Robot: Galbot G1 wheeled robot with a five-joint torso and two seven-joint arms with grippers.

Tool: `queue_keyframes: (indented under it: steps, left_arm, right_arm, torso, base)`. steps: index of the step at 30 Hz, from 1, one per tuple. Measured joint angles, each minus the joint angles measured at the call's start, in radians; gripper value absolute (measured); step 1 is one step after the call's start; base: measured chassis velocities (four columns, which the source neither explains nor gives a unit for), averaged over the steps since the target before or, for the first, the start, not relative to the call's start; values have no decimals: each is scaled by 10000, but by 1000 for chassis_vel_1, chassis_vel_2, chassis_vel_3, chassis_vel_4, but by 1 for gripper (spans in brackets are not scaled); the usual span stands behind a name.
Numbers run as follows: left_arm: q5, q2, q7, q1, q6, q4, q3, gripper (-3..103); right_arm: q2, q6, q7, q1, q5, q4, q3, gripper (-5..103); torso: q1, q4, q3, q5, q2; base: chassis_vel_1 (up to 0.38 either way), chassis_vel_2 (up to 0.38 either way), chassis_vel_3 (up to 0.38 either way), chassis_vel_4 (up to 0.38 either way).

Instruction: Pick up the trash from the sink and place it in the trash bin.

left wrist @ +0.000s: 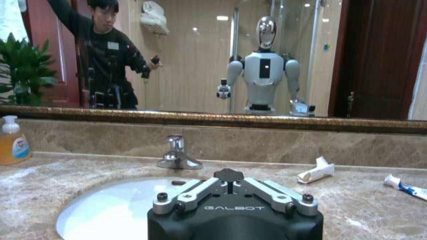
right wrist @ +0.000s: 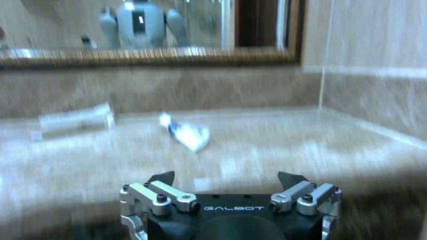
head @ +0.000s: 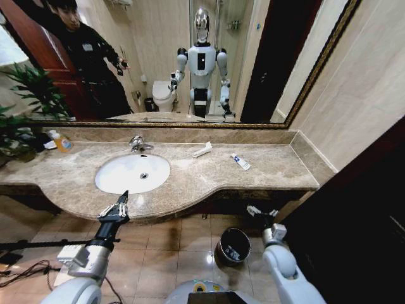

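Left pincer (head: pixel 122 201) pressed together, arm reaching up at desk (head: pixel 190 180) front edge near sink (head: pixel 132 173). Right pincer (head: pixel 261 212) spread, low, beside trash bin (head: pixel 233 246).

scraps inside trash bin (head: pixel 233 246) too small to identify, right wrist view motion-blurred

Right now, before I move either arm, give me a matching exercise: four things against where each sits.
1 soap bottle
2 white-and-blue tube
3 trash bin
4 left tool

a floor, below the counter
b counter, right of the sink
c counter's far left end
d over the counter's front edge, by the sink

Pairs: 1-c, 2-b, 3-a, 4-d
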Motion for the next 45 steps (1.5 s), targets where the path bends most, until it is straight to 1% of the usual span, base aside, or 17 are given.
queue_keyframes:
  steps: [2,4,7,11,13,17,18,21,23,27,32,35,38,40,42,43,45]
  left_arm:
    - [0,0,0,0,0,0,0,0]
    - [0,0,0,0,0,0,0,0]
    - [0,0,0,0,0,0,0,0]
    - [0,0,0,0,0,0,0,0]
    - [0,0,0,0,0,0,0,0]
    - [0,0,0,0,0,0,0,0]
    - [0,0,0,0,0,0,0,0]
    - [0,0,0,0,0,0,0,0]
    - [0,0,0,0,0,0,0,0]
    - [0,0,0,0,0,0,0,0]
    - [0,0,0,0,0,0,0,0]
    - [0,0,0,0,0,0,0,0]
    - [0,0,0,0,0,0,0,0]
    - [0,0,0,0,0,0,0,0]
    - [0,0,0,0,0,0,0,0]
    - [0,0,0,0,0,0,0,0]
    - [0,0,0,0,0,0,0,0]
  right_arm:
    - [-21,-97,1,125,4,80,0,100]
    - [-139,-564,-59,721,51,234,-79,100]
    - [-238,-802,-215,1162,57,207,-205,100]
    - [-425,-1229,-624,2492,51,-434,-581,100]
    - [-454,-1294,-701,2757,48,-616,-646,100]
    - [-591,-1690,-1208,3975,53,-1672,-957,100]
    - [-591,-1690,-1208,3975,53,-1672,-957,100]
    - [-633,-1911,-1593,4786,61,-2670,-1191,100]
    - [-633,-1934,-1646,4937,62,-2863,-1243,100]
    - [-554,-2036,-1847,5981,68,-3961,-1559,100]
    - [-469,-2115,-1951,6641,70,-4535,-1817,100]
    - [-454,-2303,-2137,6952,86,-4797,-1952,100]
    - [-507,-2903,-2491,7262,455,-5001,-2022,98]
    - [-535,-3073,-2660,7339,474,-5063,-2010,98]
    - [-632,-3419,-3239,7587,273,-5327,-1948,98]
    - [-632,-3419,-3239,7587,273,-5327,-1948,98]
    - [-679,-3950,-3482,7837,153,-5532,-1938,98]
  torso:
    - [0,0,0,0,0]
    - [1,1,0,1,0]
    - [1,0,1,1,0]
    - [1,0,0,2,0]
    - [1,1,1,0,0]
    - [2,1,2,1,-1]
    - [2,1,2,1,-1]
    - [2,1,1,1,-1]
    - [2,0,2,2,-1]
    - [2,1,2,-1,-1]
    - [2,1,1,0,-1]
    - [2,1,1,0,-1]
    - [1,1,1,1,-1]
    - [1,1,1,0,-1]
    - [1,0,1,1,-1]
    - [1,0,1,1,-1]
    - [1,0,0,0,-1]
  base:
    - [0,0,0,0]
    - [0,0,0,0]
    - [0,0,0,0]
    - [0,0,0,0]
    - [0,0,0,0]
    - [0,0,0,0]
    - [0,0,0,0]
    - [0,0,0,0]
    - [0,0,0,0]
    - [0,0,0,0]
    - [0,0,0,0]
    - [0,0,0,0]
    - [0,0,0,0]
    - [0,0,0,0]
    - [0,0,0,0]
    - [0,0,0,0]
    - [0,0,0,0]
